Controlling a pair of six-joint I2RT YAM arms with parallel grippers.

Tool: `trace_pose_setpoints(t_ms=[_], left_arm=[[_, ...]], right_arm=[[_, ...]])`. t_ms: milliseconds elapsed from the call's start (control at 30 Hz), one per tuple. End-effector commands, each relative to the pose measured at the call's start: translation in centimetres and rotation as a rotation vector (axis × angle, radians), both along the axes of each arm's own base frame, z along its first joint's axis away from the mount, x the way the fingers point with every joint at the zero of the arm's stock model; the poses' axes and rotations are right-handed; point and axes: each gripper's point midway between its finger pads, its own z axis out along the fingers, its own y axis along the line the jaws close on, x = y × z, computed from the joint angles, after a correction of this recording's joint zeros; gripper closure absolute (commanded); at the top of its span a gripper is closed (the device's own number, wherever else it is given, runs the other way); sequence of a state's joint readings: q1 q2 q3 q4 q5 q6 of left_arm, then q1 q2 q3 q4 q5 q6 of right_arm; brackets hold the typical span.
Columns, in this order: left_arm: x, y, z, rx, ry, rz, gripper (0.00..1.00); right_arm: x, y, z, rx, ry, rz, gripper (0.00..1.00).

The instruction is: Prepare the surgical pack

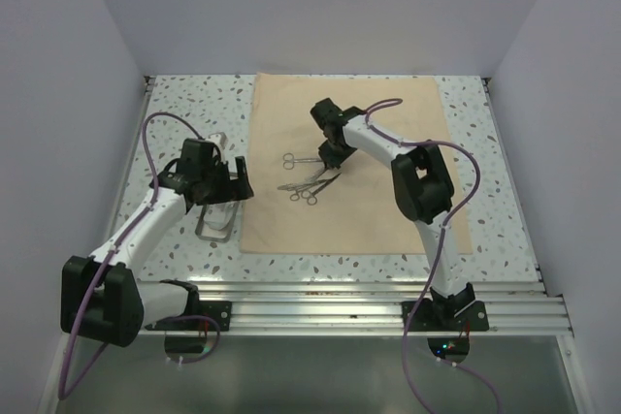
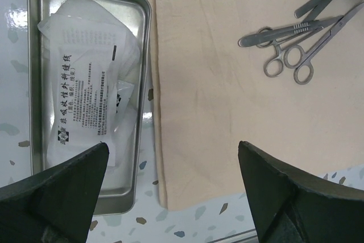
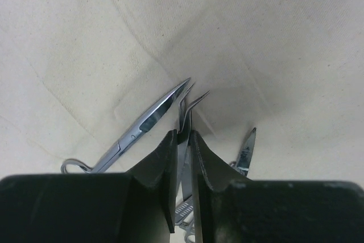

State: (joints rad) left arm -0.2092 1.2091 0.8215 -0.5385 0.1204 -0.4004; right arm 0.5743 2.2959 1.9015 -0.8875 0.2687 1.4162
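The surgical pack's beige cloth (image 1: 388,210) lies flat in the middle of the table. Several silver scissor-like instruments (image 1: 306,184) lie on its left half; they also show in the left wrist view (image 2: 290,49). My right gripper (image 1: 335,155) is low over them. In the right wrist view it (image 3: 183,140) is shut on a thin curved-tip instrument (image 3: 193,103). Another instrument (image 3: 151,119) lies just left of it. My left gripper (image 2: 173,197) is open and empty, near the cloth's (image 2: 199,83) left edge. The steel tray (image 2: 35,83) beside it holds white suture packets (image 2: 85,83).
The steel tray (image 1: 215,230) sits on the speckled table left of the cloth, partly under my left arm. White walls close the table in on three sides. A metal rail (image 1: 369,302) runs along the near edge.
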Motion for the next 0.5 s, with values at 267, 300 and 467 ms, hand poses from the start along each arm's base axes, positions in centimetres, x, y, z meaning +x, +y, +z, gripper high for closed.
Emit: trace_pose_setpoints(t_ms=[267, 300, 467], left_arm=[[1.5, -0.9, 0.4, -0.047, -0.036, -0.027, 0.01], [1.5, -1.1, 0.4, -0.052, -0.035, -0.032, 0.01], [1.3, -1.2, 0.0, -0.058, -0.022, -0.034, 0.01]], right_arm=[[-0.9, -3.0, 4.8, 0.043, -0.055, 0.041, 0.98], [-1.0, -3.1, 4.6, 0.041, -0.045, 0.047, 0.96], [-1.2, -3.4, 3.1, 0.048, -0.002, 0.079, 0.66]])
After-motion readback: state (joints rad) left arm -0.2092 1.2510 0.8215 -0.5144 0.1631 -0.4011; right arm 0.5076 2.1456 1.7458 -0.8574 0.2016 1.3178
